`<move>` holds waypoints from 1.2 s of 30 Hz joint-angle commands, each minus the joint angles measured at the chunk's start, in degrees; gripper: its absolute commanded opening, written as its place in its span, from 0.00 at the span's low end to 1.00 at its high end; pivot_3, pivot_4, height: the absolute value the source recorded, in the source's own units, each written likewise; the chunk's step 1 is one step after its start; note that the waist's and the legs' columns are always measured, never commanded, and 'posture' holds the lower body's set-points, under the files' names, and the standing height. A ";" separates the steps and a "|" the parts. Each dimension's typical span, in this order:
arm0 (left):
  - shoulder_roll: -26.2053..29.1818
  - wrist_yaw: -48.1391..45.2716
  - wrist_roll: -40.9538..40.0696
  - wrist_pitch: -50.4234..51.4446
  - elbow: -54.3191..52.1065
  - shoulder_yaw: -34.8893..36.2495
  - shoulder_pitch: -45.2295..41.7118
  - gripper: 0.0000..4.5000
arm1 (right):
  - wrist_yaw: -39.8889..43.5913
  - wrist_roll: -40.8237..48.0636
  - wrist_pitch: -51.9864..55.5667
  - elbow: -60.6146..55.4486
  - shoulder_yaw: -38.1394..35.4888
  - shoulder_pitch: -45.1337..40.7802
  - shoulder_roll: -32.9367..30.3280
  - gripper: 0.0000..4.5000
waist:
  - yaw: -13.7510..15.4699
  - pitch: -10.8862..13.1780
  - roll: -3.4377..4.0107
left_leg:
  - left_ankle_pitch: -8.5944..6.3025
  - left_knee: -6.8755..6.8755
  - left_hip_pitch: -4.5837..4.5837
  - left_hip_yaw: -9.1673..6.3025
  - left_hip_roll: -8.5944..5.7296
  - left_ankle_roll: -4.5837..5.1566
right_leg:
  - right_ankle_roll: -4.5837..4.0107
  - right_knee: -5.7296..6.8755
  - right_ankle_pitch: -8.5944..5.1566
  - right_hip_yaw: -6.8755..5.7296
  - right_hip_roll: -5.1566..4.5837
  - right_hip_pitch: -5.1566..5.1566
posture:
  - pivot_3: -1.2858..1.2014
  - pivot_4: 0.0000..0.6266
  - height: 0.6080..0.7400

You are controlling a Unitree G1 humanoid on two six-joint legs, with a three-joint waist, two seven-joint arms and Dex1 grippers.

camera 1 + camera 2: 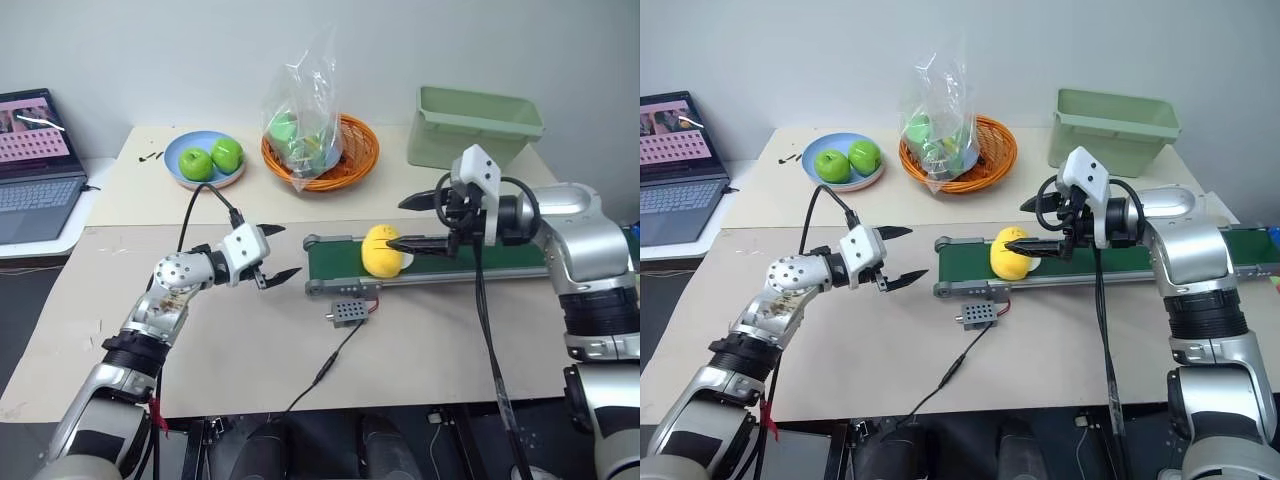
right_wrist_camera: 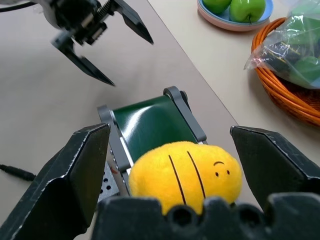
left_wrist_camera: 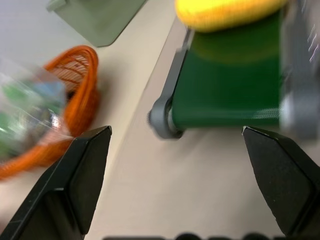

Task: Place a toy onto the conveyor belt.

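Toy (image 1: 381,251) sits on the belt (image 1: 450,262). Looks soft and light; pinch across its middle if you regrip. Left claw (image 1: 276,252) wide open, empty. Right claw (image 1: 414,222) open, probably not gripping.

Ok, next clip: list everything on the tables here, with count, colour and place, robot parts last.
toy: 1, yellow, lying on the left end of the conveyor belt
conveyor belt: 1, dark green in a grey frame, across the near table
small box: 1, grey, wired, in front of the belt's left end
apples: 2, green, on the plate
plate: 1, blue, far left of the back table
basket: 1, orange, beside the plate
plastic bag: 1, clear with green items, in the basket
bin: 1, pale green, far right
laptop: 1, open, on the left side table
left gripper: fingers open, apart from the belt's end
right gripper: fingers open near the toy
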 commanded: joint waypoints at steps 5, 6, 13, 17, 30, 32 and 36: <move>5.43 -1.72 -26.42 32.19 -21.46 12.99 4.16 0.99 | 2.62 0.71 -0.61 -0.51 -0.85 -2.36 -2.49 1.00 | -0.38 0.00 0.00 | 0.00 -0.02 0.10 -0.11 0.04 0.00 | 0.00 0.01 0.00 0.08 0.04 0.04 | 0.52 0.24 1.00; 5.96 -1.46 -28.15 34.10 -22.43 14.53 4.68 0.99 | 3.14 0.96 -0.49 -0.72 -1.01 -2.39 -2.87 1.00 | -0.41 0.00 0.00 | 0.00 -0.02 0.10 -0.12 0.04 0.00 | 0.00 0.00 0.00 0.09 0.04 0.04 | 0.52 0.24 1.00; 7.14 1.75 -27.73 37.10 -25.42 19.17 6.95 0.99 | 4.76 4.34 1.14 -2.20 -3.21 -1.81 -3.79 1.00 | -0.10 0.00 0.00 | 0.01 -0.02 0.20 -0.02 0.02 -0.01 | 0.00 -0.06 0.00 0.09 0.04 0.13 | 0.52 0.24 1.00; 9.78 1.56 -30.00 40.61 -27.68 22.68 9.88 0.99 | 4.38 5.14 1.24 -3.10 -3.90 -0.77 -4.51 1.00 | -0.13 0.00 0.00 | 0.00 -0.08 0.20 -0.03 0.04 -0.01 | 0.00 -0.04 0.00 0.13 0.04 0.10 | 0.52 0.24 1.00; 6.69 8.74 -34.03 44.67 -32.00 24.10 6.03 0.99 | 1.53 8.60 3.42 -3.63 -4.44 -0.90 -1.61 1.00 | 0.28 0.01 0.00 | 0.00 -0.07 0.25 0.00 0.02 -0.03 | -0.01 -0.10 0.00 0.14 0.03 0.15 | 0.52 0.24 1.00; 6.57 9.27 -34.35 45.12 -32.02 24.37 5.26 0.99 | 1.46 8.71 3.43 -3.36 -4.39 -1.08 -1.19 1.00 | 0.21 0.01 0.00 | 0.00 -0.07 0.25 0.01 0.02 -0.02 | -0.01 -0.11 0.00 0.15 0.03 0.15 | 0.52 0.24 1.00; 7.61 8.79 -35.25 46.29 -33.10 23.95 4.69 0.99 | 1.46 8.57 3.19 -2.94 -3.84 -1.54 -0.30 1.00 | 0.21 0.01 0.00 | 0.00 -0.07 0.26 0.02 0.02 -0.03 | -0.01 -0.12 0.00 0.15 0.03 0.15 | 0.52 0.24 1.00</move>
